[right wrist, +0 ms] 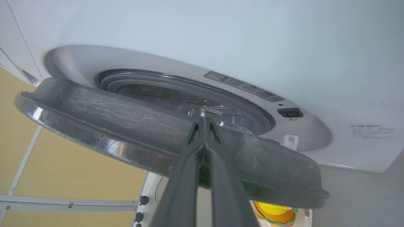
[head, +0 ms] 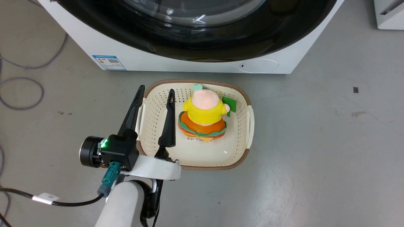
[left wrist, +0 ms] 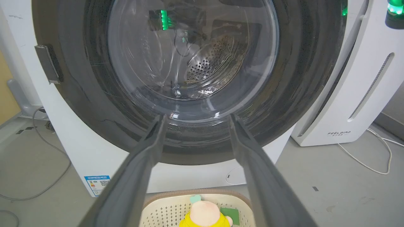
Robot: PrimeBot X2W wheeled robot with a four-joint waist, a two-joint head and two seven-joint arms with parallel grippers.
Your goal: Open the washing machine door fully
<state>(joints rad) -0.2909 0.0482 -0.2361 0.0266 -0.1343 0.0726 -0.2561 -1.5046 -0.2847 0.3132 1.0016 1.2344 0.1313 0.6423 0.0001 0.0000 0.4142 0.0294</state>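
Note:
The white washing machine (head: pixel 157 60) stands across the top of the head view. Its washing machine door (head: pixel 221 47), a glossy black rim around clear glass, faces me. In the left wrist view the door (left wrist: pixel 94 94) looms straight ahead, with the steel drum showing through the glass. My left gripper (head: pixel 156 89) is open and empty above the basket's left side, its tips (left wrist: pixel 197 117) short of the door. The right wrist view catches the door (right wrist: pixel 126 126) edge-on, standing ajar from the machine front (right wrist: pixel 221 37). My right gripper (right wrist: pixel 203 121) is shut, its tips against the door's inner side.
A cream basket (head: pixel 243 94) holding a plush toy (head: pixel 203 116) sits on the grey floor just in front of the machine. The white FEELBIRD appliance (left wrist: pixel 356 94) stands to the machine's right. Cables (head: pixel 22 94) lie on the floor at the left.

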